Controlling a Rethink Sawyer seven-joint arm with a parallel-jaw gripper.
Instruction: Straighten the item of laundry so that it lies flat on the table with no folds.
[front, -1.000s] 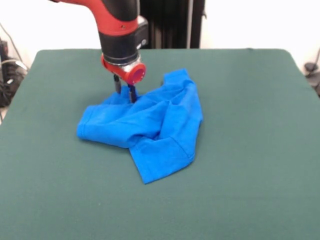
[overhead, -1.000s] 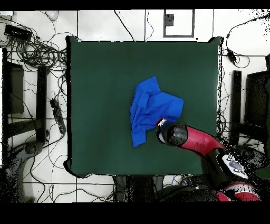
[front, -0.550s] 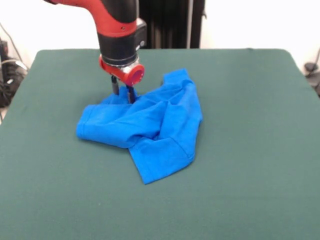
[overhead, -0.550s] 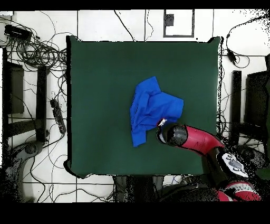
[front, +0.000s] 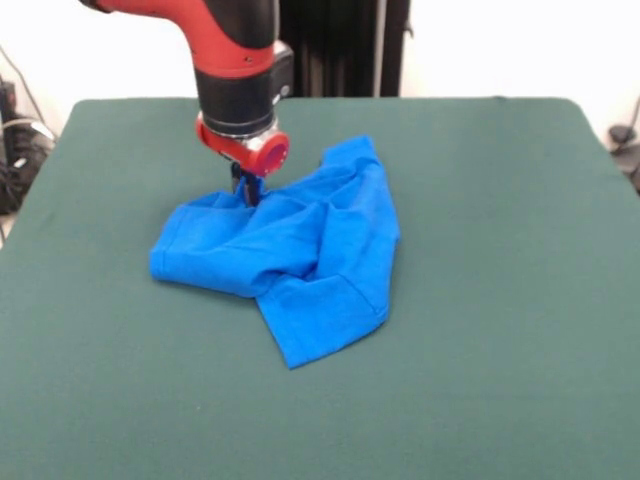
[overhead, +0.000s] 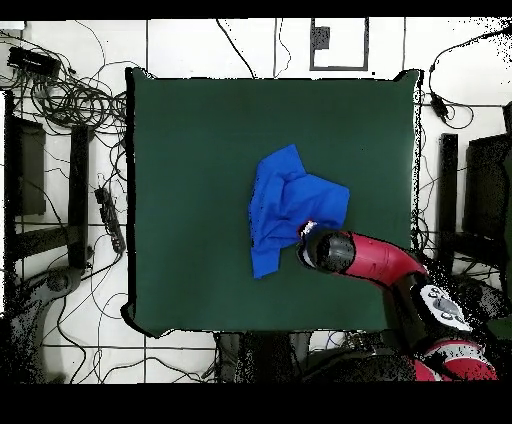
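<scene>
I see my black hand (front: 247, 186) pinching the crumpled royal-blue cotton T-shirt (front: 290, 255), folds bunched on the dark green felt desk (front: 500, 250).

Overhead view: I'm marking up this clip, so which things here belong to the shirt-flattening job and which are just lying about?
Part of the job:
- shirt, blue, crumpled
- table, green
- hand, pinching the shirt's far edge

Just lying about:
- cables on the floor beside the table
- power strip on the floor
- black stands beside the table
</scene>
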